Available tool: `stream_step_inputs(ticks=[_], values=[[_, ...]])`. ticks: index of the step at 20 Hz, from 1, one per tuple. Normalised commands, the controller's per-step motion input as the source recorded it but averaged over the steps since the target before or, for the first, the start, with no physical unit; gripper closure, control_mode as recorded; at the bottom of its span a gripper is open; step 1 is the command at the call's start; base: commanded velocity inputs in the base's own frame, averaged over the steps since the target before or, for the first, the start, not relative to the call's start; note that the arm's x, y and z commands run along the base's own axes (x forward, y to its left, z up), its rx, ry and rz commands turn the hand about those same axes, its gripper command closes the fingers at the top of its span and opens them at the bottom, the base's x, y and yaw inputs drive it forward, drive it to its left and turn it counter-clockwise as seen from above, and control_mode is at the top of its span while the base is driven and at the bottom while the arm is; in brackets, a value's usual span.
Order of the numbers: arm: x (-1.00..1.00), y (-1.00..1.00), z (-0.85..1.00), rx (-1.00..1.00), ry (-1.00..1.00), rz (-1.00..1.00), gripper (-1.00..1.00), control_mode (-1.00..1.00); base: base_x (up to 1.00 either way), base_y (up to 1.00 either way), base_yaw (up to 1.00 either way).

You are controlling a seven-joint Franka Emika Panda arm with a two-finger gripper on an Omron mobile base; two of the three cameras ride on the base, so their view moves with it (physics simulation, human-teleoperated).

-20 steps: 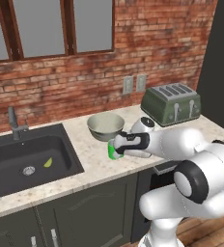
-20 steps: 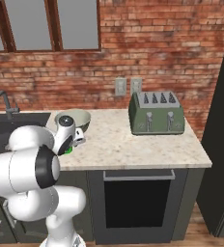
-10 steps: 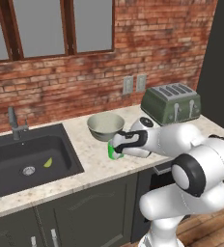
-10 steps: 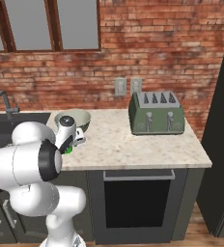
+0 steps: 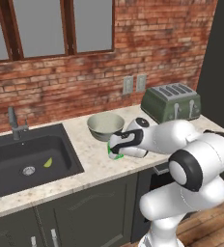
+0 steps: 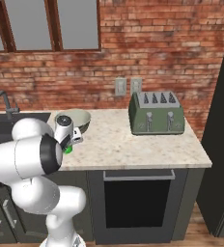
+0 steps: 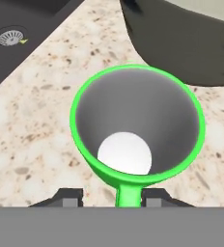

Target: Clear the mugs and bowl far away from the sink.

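Note:
A bright green mug (image 7: 138, 120) stands upright on the speckled counter, just in front of the pale grey-beige bowl (image 7: 191, 43). My gripper (image 7: 111, 195) sits low over the mug with its handle between the two fingertips. The jaws are partly closed, and a gap remains on the left side of the handle. From the base, the mug (image 5: 115, 151) peeks out under the hand (image 5: 121, 144) beside the bowl (image 5: 104, 124). The dark sink (image 5: 32, 159) lies to the left. In the right base view the mug (image 6: 68, 150) shows below the gripper (image 6: 70, 143), next to the bowl (image 6: 80, 117).
A green toaster (image 5: 172, 102) stands at the right end of the counter (image 6: 133, 144), below two wall outlets. The faucet (image 5: 15, 124) rises behind the sink, and a small yellow-green scrap (image 5: 48, 163) lies near the drain (image 7: 10, 37). A dark oven front sits under the counter.
The fingers have drawn in from wide open towards the green mug's handle. The arm has moved a little; mug and bowl stay where they were.

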Motion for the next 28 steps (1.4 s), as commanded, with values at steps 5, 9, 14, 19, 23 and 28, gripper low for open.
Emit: stream_step_inputs(ticks=[5,9,14,19,23,28], values=[[0.07,0.02,-0.14,0.00,0.00,0.00,1.00,-1.00,0.00,0.00,0.00],[0.06,0.00,-0.05,0.00,0.00,0.00,1.00,-1.00,0.00,0.00,0.00],[-0.02,0.00,0.49,0.00,0.07,0.00,1.00,-1.00,0.00,0.00,0.00],[-0.21,0.00,0.99,0.00,0.16,-0.01,1.00,-1.00,0.00,0.00,0.00],[-0.28,0.00,1.00,0.00,0.14,-0.01,1.00,-1.00,0.00,0.00,0.00],[-0.32,0.00,1.00,0.00,0.07,-0.01,1.00,-1.00,0.00,0.00,0.00]])
